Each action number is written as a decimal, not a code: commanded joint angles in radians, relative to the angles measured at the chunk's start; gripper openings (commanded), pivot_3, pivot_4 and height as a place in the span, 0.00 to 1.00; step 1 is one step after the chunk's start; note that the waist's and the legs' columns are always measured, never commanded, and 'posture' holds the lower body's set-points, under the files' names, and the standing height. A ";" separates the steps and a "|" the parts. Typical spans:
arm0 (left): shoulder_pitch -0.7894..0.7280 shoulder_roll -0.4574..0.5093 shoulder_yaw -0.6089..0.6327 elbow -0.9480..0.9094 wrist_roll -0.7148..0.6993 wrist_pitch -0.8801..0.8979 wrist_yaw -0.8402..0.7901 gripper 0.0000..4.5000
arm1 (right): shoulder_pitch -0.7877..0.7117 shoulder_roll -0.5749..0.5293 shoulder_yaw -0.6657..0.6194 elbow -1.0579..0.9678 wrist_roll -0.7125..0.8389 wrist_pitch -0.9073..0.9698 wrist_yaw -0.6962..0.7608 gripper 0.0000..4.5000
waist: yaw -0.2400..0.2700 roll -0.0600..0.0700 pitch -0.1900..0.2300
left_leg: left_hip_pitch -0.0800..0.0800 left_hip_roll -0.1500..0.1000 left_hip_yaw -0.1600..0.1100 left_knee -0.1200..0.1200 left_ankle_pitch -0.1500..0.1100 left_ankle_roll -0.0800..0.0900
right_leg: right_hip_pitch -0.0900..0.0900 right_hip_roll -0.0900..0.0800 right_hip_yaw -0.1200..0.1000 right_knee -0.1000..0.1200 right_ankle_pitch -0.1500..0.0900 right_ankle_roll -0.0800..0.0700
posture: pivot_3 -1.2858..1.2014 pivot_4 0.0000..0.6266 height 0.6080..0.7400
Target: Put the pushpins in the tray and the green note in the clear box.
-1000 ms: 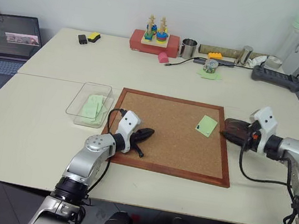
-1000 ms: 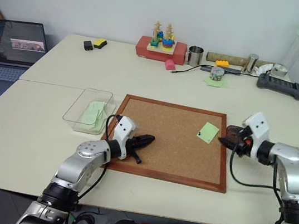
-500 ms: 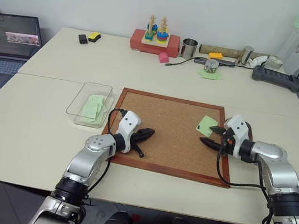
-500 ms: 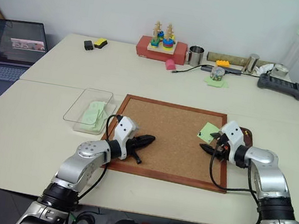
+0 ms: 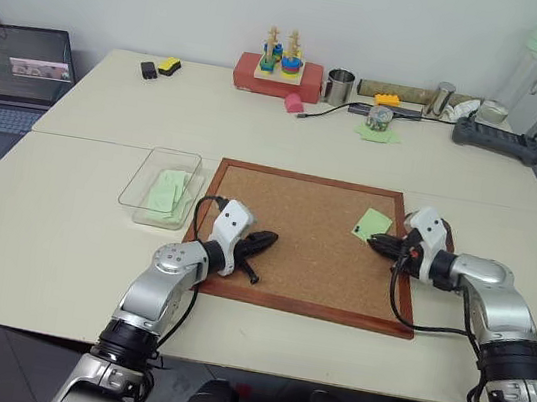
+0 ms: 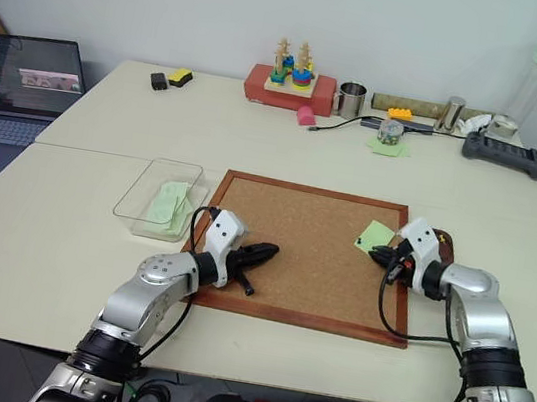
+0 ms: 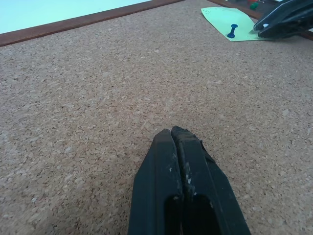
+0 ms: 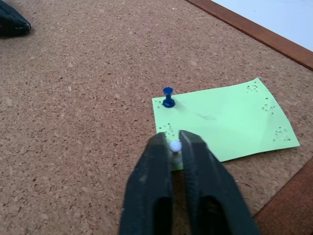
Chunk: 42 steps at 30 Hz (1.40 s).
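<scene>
At the far left of the left eye view a laptop [image 5: 17, 72] sits open on a side table. The clear box [image 5: 160, 186], left of centre on the pale bench [image 5: 62, 231], is a shallow see-through rectangle with rounded corners, holding a few pale green sheets [image 5: 166, 190].

Just right of it lies the cork board [image 5: 308, 242] with its reddish wood frame. The left claw [image 5: 260, 245] rests low over the board's lower left part, its 2 black fingers pressed together with nothing between them.

In the right part of the board is the green note [image 8: 222, 120], a small pale green square with tiny pinholes near its corners and edge, lying flat on the cork. 1 blue pushpin [image 8: 168, 97] stands upright in one corner of it. The right claw [image 8: 175, 147] is at the note's near edge, its 2 fingers pinching a pushpin with a white head [image 8: 175, 145], which sits at the paper's edge.

The tray [image 6: 443, 249], dark reddish-brown, sits just beyond the board's right edge, mostly hidden behind the right wrist.

Along the upper edge of the bench stand a red toy block [image 5: 278, 73], a metal cup [image 5: 339, 86] and a bottle [image 5: 531, 68].
</scene>
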<state>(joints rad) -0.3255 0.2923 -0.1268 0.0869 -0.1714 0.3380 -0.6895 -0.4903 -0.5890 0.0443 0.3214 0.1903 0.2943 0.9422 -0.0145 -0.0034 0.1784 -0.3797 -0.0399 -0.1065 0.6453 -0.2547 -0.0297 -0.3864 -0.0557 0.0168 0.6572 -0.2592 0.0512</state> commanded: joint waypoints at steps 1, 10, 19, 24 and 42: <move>0.038 -0.001 -0.057 0.029 0.015 0.029 -0.024 0.00 | -0.014 -0.004 -0.035 -0.042 0.046 0.006 0.029 0.00 | 0.000 0.000 0.000 | 0.000 0.000 0.000 0.000 0.000 0.000 | 0.000 0.000 0.000 0.000 0.000 0.000 | 0.52 0.24 1.00; 0.039 0.000 -0.061 0.049 0.035 0.031 -0.006 0.00 | -0.020 -0.005 -0.080 -0.125 0.118 0.059 0.035 0.00 | -0.001 0.000 0.000 | 0.000 0.000 0.000 0.000 0.000 0.000 | 0.000 0.000 0.000 0.000 0.000 0.000 | 0.52 0.24 1.00; 0.032 0.000 -0.063 0.077 0.057 0.027 0.003 0.00 | -0.011 -0.016 -0.138 -0.172 0.190 0.129 0.016 0.00 | 0.000 0.000 0.000 | 0.000 0.000 0.000 0.000 0.000 0.000 | 0.001 0.000 0.000 0.000 0.000 0.000 | 0.52 0.24 1.00; 0.027 0.000 -0.065 0.087 0.059 0.019 0.004 0.00 | -0.016 -0.044 -0.165 -0.122 0.141 0.132 -0.062 0.00 | 0.003 0.001 -0.001 | 0.001 0.000 0.000 0.000 0.000 0.000 | 0.001 0.000 0.000 0.000 0.000 0.000 | 0.52 0.24 1.00; 0.017 0.001 -0.075 0.105 0.063 0.001 -0.003 0.00 | -0.052 -0.085 -0.167 0.091 -0.024 0.080 -0.279 0.25 | 0.008 0.005 -0.004 | 0.001 0.000 0.003 0.000 0.000 0.000 | 0.001 0.000 0.000 0.000 0.000 0.000 | 0.52 0.24 1.00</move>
<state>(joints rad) -0.3422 0.2924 -0.1507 0.1288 -0.1414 0.3127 -0.6871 -0.5218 -0.6595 -0.0985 0.4235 0.1666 0.3979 0.6701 -0.0070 0.0012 0.1743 -0.3789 -0.0403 -0.1033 0.6457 -0.2544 -0.0295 -0.3851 -0.0556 0.0167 0.6574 -0.2592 0.0512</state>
